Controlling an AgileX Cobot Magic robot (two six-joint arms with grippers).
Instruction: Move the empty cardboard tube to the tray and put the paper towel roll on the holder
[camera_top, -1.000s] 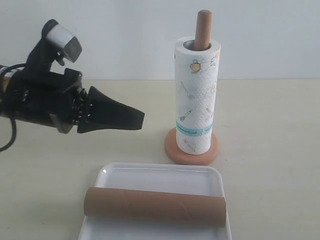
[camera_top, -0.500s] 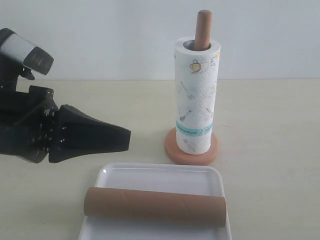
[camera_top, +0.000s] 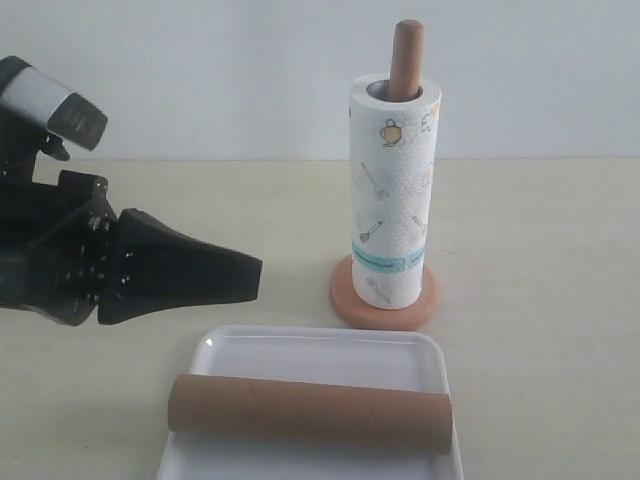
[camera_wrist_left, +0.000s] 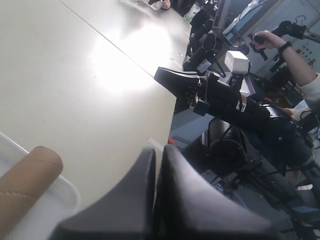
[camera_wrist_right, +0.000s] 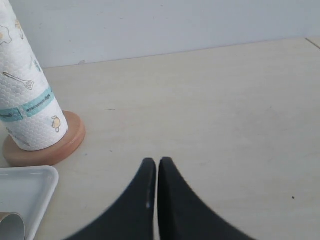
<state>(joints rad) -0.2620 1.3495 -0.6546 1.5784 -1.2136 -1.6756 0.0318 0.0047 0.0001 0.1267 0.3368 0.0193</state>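
The brown empty cardboard tube (camera_top: 308, 412) lies flat across the white tray (camera_top: 320, 348) at the front; one end of the tube (camera_wrist_left: 25, 177) shows in the left wrist view. The printed paper towel roll (camera_top: 395, 195) stands upright on the orange-brown holder (camera_top: 383, 302), whose post tip (camera_top: 406, 55) pokes out above it. The roll (camera_wrist_right: 25, 100) and the holder base (camera_wrist_right: 60, 145) also show in the right wrist view. My left gripper (camera_top: 255, 277) hangs shut and empty to the left of the holder, above the tray's back left corner. My right gripper (camera_wrist_right: 158, 162) is shut and empty over bare table.
A pale wall rises behind the beige table (camera_top: 540, 260). In the left wrist view the table's far edge (camera_wrist_left: 165, 85) drops off to other robot arms (camera_wrist_left: 225, 100) and a person's arm (camera_wrist_left: 300, 65) beyond it.
Between one second and half a second ago my left arm drew back to the left and rose slightly, its fingers pointing right. Since then nothing has moved.
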